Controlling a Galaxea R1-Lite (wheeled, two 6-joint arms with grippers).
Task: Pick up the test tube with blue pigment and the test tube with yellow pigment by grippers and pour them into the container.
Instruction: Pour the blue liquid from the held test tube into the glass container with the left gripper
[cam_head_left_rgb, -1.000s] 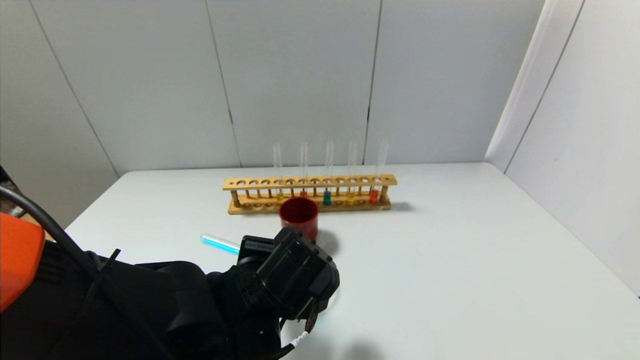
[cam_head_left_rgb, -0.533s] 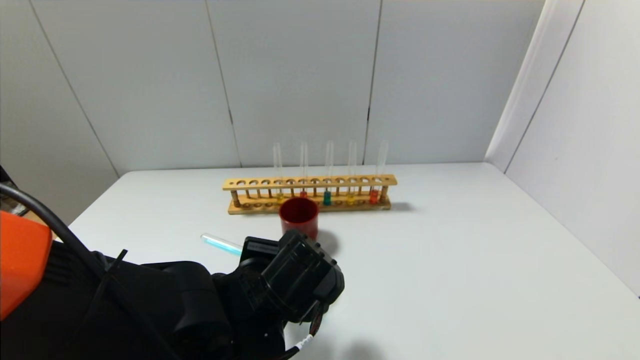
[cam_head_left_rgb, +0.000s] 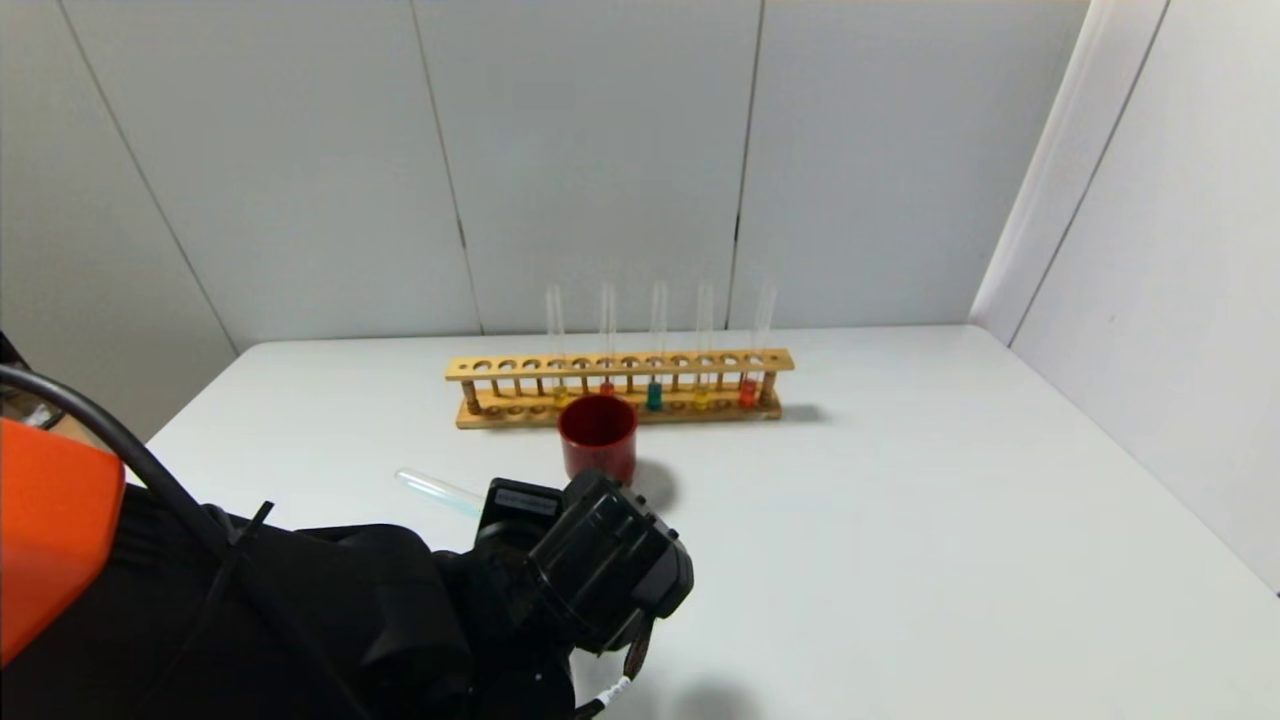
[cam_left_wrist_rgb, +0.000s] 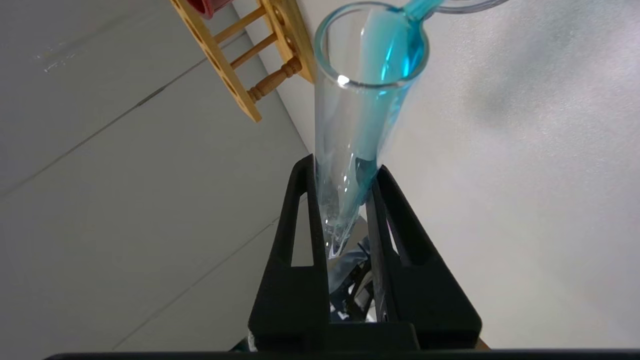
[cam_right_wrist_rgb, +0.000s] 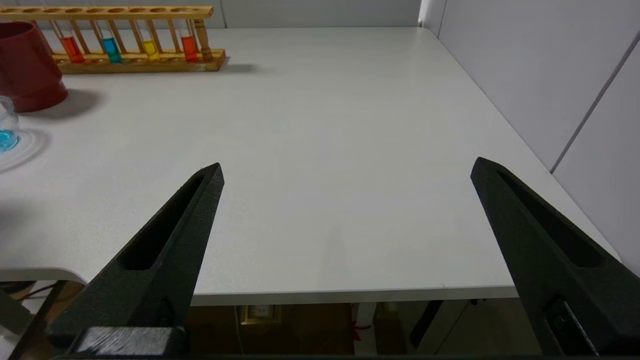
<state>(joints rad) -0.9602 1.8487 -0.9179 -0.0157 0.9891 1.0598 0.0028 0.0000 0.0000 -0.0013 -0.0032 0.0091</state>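
My left gripper (cam_left_wrist_rgb: 344, 165) is shut on the test tube with blue pigment (cam_left_wrist_rgb: 367, 95), nearer its mouth. The tube (cam_head_left_rgb: 438, 490) lies tilted low over the table, in front of the red cup. Blue liquid runs along its wall to the mouth and out onto the clear rim of the container (cam_left_wrist_rgb: 470, 6). The container (cam_right_wrist_rgb: 6, 131) holds some blue liquid; in the head view my left arm hides it. The test tube with yellow pigment (cam_head_left_rgb: 702, 395) stands in the wooden rack (cam_head_left_rgb: 620, 365). My right gripper (cam_right_wrist_rgb: 347, 165) hangs open and empty over the table's near right edge.
A dark-red cup (cam_head_left_rgb: 598, 435) stands just in front of the rack, close to the container. The rack also holds tubes with red, orange and blue liquid (cam_head_left_rgb: 655, 395). Walls close the table at the back and right.
The blue in the held tube's raised end has faded as the liquid ran toward the mouth. My left wrist has sunk a little toward the near edge.
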